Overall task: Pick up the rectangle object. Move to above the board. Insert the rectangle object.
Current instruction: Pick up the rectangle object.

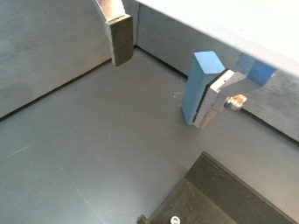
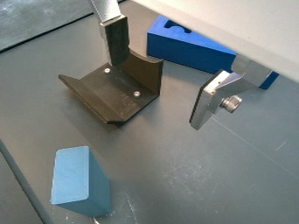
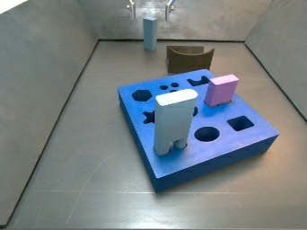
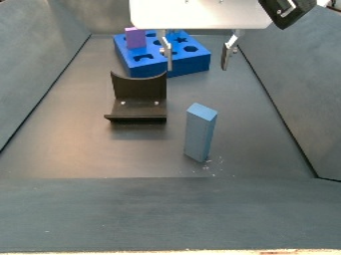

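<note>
Well apart, gripper (image 2: 163, 74) plates wide, empty, above rectangle object (image 4: 201, 132).

Gripper (image 2: 163, 74) fingers (image 2: 214, 98): brushed silver metal, matt dark pads. Rectangle object (image 4: 200, 130): smooth matt light-blue plastic. Board (image 3: 199, 127): matt deep-blue plastic. Fixture (image 2: 117, 90): dark, matt. Floor (image 3: 84, 153): dull grey, lightly scuffed.
</note>
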Robot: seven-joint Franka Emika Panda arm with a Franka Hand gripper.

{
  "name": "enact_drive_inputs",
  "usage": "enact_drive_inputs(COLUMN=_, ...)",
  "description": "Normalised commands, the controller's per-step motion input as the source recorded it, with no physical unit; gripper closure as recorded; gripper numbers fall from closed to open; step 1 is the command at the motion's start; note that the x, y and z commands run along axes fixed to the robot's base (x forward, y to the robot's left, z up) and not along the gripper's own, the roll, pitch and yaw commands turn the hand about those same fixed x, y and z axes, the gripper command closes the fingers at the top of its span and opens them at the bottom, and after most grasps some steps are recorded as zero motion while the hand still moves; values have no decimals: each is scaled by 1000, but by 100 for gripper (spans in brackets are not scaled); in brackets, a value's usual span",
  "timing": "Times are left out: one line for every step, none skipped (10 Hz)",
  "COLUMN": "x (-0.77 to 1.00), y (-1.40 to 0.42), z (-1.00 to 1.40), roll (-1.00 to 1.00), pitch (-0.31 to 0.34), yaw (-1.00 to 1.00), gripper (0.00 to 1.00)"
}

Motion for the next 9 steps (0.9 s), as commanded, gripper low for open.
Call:
enact_drive_inputs(x=-34, y=0, z=0, roll=0, pitch=0, yaw=0, gripper=0)
enact_drive_inputs(x=0, y=0, z=0, roll=31, pitch=0, yaw=0, gripper=0)
enact_drive_inputs(x=0, y=-51, z=0, roll=0, pitch=0, yaw=0, gripper=0)
enact_drive_inputs(x=-57, y=0, z=-137, roll=0, pitch=0, yaw=189, gripper=0)
enact_drive_inputs(x=-29, y=0, z=-129, roll=0, pitch=-117, yaw=1000, gripper=0)
enact_drive_inputs(x=-23, y=0, z=-129, roll=0, pitch=-117, yaw=1000, gripper=0)
enact_drive_inputs(x=-26, y=0, z=-134, roll=0, pitch=-117, yaw=1000, gripper=0)
enact_drive_inputs(x=-26, y=0, z=-134, roll=0, pitch=-117, yaw=1000, gripper=0)
enact_drive_inputs(x=-26, y=0, z=-143, roll=0, pitch=-109, yaw=1000, gripper=0)
